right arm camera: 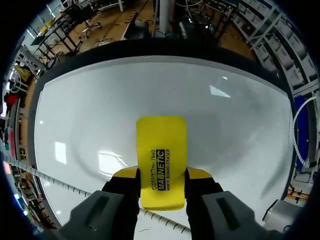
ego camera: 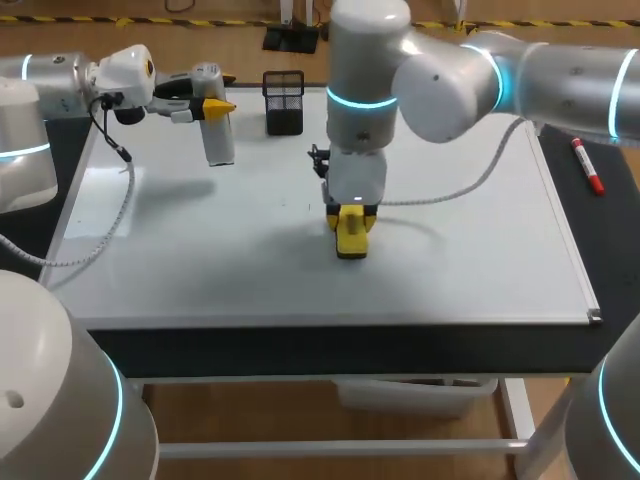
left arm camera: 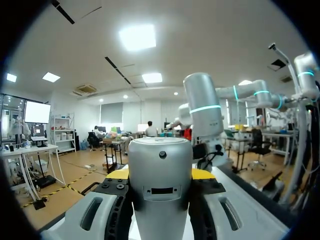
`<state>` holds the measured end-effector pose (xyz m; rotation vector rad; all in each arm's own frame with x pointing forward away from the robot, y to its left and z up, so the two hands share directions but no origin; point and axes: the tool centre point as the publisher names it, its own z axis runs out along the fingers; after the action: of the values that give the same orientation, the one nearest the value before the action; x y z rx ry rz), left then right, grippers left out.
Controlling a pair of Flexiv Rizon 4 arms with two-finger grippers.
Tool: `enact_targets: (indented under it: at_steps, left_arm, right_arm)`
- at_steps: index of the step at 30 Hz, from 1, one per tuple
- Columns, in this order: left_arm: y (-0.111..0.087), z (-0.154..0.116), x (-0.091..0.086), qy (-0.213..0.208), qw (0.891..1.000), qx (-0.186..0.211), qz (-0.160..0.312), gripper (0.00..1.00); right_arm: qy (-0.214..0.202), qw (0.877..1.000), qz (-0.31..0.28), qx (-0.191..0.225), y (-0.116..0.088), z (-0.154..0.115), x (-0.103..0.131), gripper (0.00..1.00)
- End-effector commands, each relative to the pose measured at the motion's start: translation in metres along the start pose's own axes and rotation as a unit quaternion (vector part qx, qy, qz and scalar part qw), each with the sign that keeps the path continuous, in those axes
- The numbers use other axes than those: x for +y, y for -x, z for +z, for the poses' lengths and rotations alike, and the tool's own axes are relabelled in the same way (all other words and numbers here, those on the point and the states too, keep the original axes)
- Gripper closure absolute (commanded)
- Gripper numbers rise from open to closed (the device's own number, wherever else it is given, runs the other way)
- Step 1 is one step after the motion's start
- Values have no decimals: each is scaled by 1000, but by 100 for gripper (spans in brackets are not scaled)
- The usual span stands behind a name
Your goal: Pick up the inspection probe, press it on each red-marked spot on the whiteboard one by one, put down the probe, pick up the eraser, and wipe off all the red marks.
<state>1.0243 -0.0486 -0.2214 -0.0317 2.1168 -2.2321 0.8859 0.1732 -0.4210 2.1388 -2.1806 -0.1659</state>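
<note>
Fingers clamped: right gripper (right arm camera: 161, 173), one eraser (right arm camera: 161, 142) | left gripper (left arm camera: 160, 173), one probe (left arm camera: 160, 157) | one whiteboard (ego camera: 480, 240)

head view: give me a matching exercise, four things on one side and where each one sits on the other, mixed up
Things:
1. eraser
2. inspection probe
3. mesh holder
4. red marker

Places:
a. off the whiteboard, on the dark table at the right
b. in the left pincer, over the whiteboard's far left part
c. in the right pincer, at the whiteboard's middle
d. standing upright by the whiteboard's far edge

Pairs: 1-c, 2-b, 3-d, 4-a
</note>
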Motion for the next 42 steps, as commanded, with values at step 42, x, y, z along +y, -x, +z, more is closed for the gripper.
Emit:
enact_targets:
  at_steps: [42]
  left_arm:
    - [-1,0,-2,1,1000,-1,0,100]
  right_arm:
    - [-26,999,21,2,-16,16,3,100]
